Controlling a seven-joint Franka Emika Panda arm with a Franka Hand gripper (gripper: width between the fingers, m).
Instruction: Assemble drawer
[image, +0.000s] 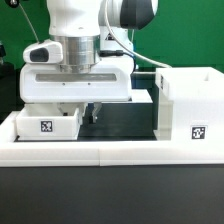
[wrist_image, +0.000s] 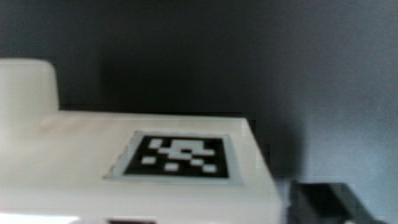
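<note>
A white tray (image: 48, 123) with a marker tag on its front stands at the exterior view's left, against the low front wall. My gripper (image: 92, 113) reaches down at this tray's right-hand wall, and one dark finger (image: 95, 112) shows just beside it. In the wrist view the tray's tagged white face (wrist_image: 180, 158) fills the lower left of the picture, blurred and very close. One dark finger (wrist_image: 350, 203) shows beside its edge and the other is hidden. The tall white housing (image: 190, 108) stands at the exterior view's right. A second white part (image: 142, 99) lies behind the gripper.
The low white border wall (image: 110, 152) runs along the front of the black table (image: 125, 122). The arm's wide white hand (image: 75, 85) hangs over the left tray and hides what lies behind it.
</note>
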